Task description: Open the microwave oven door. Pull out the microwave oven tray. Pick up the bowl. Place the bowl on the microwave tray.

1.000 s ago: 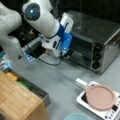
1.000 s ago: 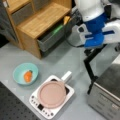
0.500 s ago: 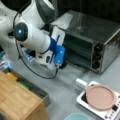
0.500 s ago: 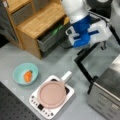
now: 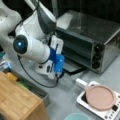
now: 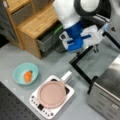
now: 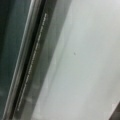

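The silver microwave oven stands at a front view's upper right, its corner also in a front view. Its dark glass door hangs open, folded down in front of the cavity, and shows as a dark frame. The wrist view shows the door's metal edge beside grey table. My gripper sits low at the door's outer edge. I cannot make out the tray in the dark cavity. The pale teal bowl holds an orange thing and stands apart from the gripper; its rim shows in a front view.
A white appliance carries a pink disc in front of the oven. A wooden shelf unit with grey bins stands beside the arm. A black cable trails under the wrist.
The arm has swung down and away from the oven front, and the door has come down with it to lie open.
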Tool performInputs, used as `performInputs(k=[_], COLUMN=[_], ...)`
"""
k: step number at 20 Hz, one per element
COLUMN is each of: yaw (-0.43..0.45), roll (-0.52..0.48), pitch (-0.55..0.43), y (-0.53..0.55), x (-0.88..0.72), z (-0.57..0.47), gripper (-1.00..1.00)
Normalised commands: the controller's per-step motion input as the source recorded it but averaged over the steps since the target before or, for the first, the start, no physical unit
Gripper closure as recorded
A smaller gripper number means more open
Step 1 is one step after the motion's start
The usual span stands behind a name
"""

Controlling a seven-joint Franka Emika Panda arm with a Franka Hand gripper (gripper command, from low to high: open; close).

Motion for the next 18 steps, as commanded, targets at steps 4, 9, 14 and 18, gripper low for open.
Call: performInputs(k=[4,9,14,18], yaw=[0.145,0.188,0.208,0.140], roll=[0.103,0.060,0.015,0.047], pitch=[0.063,0.087,0.102,0.076], y=[-0.25,-0.26,-0.19,0.07], x=[0.17,0.09,0.04,0.00], z=[0.12,0.15,0.18,0.14], gripper=[-1.00,-1.00,-1.00,-1.00])
